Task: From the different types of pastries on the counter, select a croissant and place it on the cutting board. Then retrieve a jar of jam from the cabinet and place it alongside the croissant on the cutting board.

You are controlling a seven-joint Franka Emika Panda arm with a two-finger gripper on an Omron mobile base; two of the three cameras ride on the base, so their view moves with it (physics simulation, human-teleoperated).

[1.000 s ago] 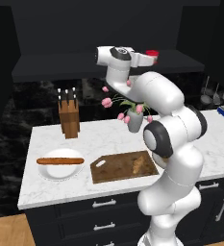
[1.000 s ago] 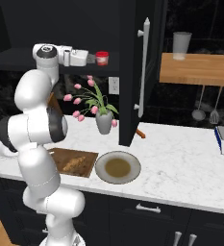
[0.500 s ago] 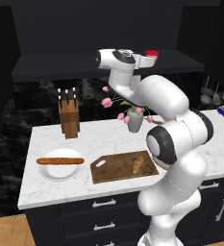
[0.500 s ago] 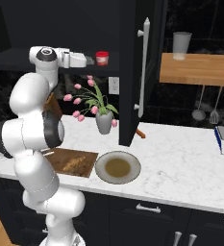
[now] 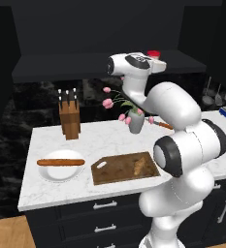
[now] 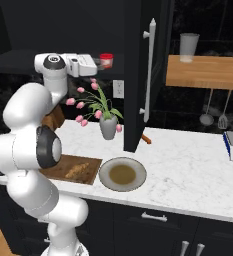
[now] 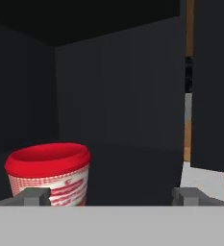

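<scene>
Arm (image 5: 182, 145): glossy white rounded segments are seen, swollen at the joints.
Joints: dark grey round caps are set into the white shells, one large at the elbow (image 5: 167, 157), one small near the wrist (image 6: 51, 61).
Hand (image 6: 83, 64): a white blocky housing is shown.
Fingers (image 7: 32, 196): two small grey square tips are seen.

We see our fingers (image 7: 32, 196) spread wide at the cabinet (image 7: 123, 96) shelf, the jar of jam (image 7: 50, 174) standing just ahead of the left one. Right of the jar the shelf lies bare to the back wall.
</scene>
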